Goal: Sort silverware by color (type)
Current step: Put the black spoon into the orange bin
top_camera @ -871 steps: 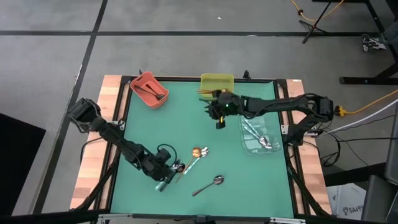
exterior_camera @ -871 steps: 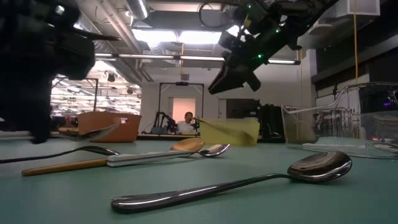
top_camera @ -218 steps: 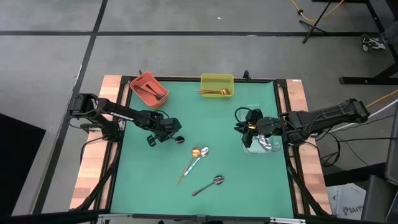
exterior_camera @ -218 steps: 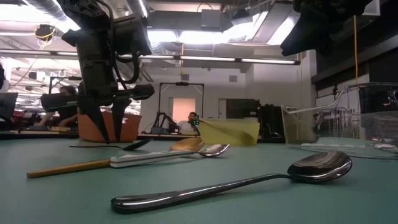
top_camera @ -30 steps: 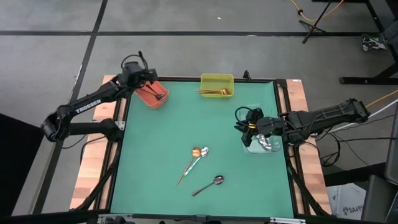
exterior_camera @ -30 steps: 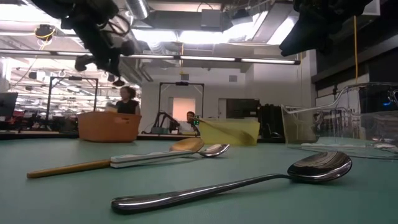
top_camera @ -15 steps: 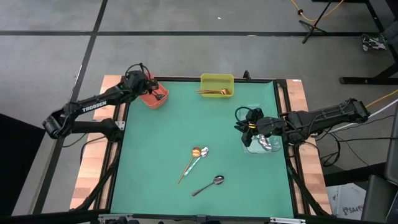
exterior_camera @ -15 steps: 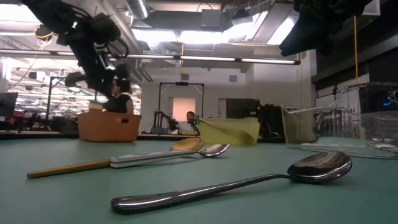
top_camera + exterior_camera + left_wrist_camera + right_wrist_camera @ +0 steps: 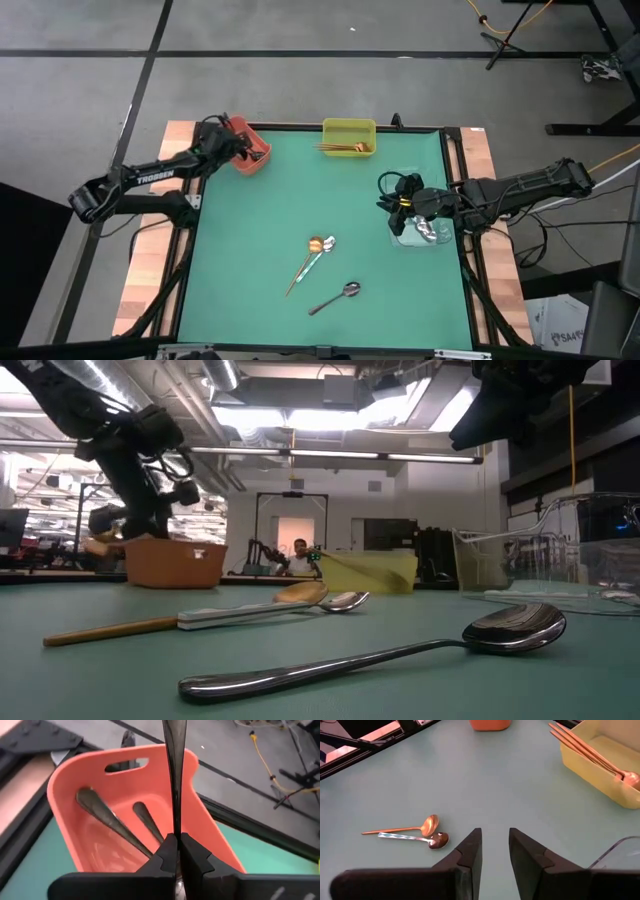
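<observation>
- The left gripper hangs over the orange bin at the table's far left corner, fingers clamped on a dark spoon; two more dark spoons lie inside.
- The right gripper waits, fingers apart, beside the clear tray.
- A gold spoon and a silver spoon touch mid-table; a dark spoon lies nearer.
- The yellow bin holds gold spoons.

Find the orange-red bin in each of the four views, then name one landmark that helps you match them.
High view: orange-red bin at the table's far left corner.
Low view: bin at left, far across the table.
Left wrist view: bin fills the centre.
Right wrist view: bin at the top edge.
Shared landmark: the yellow bin, except in the left wrist view.
</observation>
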